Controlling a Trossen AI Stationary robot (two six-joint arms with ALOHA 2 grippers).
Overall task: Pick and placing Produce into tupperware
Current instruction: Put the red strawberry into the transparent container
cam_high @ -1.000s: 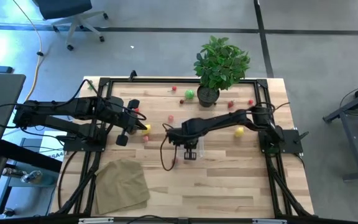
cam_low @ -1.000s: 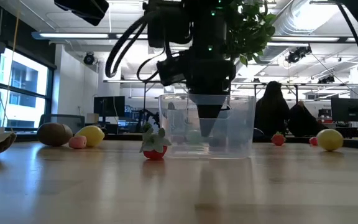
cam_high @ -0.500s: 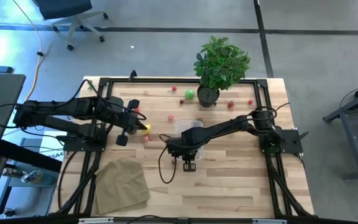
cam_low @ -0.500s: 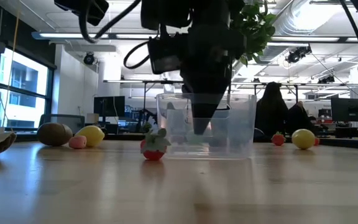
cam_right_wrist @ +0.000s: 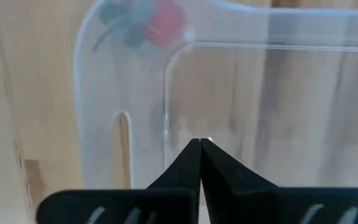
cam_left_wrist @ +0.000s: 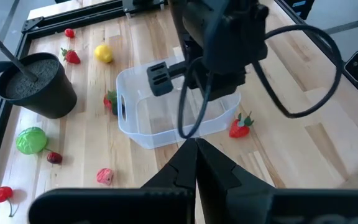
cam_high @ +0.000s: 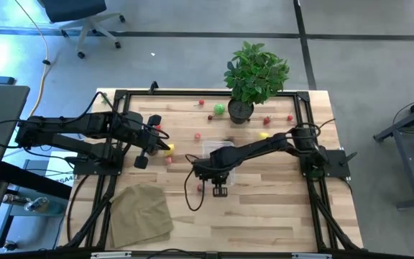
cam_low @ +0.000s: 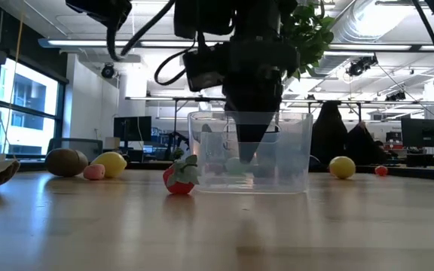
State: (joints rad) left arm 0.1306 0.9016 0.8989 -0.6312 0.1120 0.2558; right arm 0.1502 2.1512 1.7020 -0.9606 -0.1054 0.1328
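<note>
Both jaws clenched, nothing held. Right gripper (cam_low: 249,154) hangs over the clear tupperware (cam_high: 219,151) at frame centre, high view. Left gripper (cam_high: 167,147) waits left of centre. Strawberry (cam_low: 179,175) lies just left of the tupperware, low view.

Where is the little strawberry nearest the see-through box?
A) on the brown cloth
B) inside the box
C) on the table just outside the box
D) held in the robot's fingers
C: the left wrist view shows the strawberry lying on the wood beside the clear box, outside its wall; the low view shows it on the table in front of the box's corner, and the right gripper over the box has shut fingers holding nothing.
</note>
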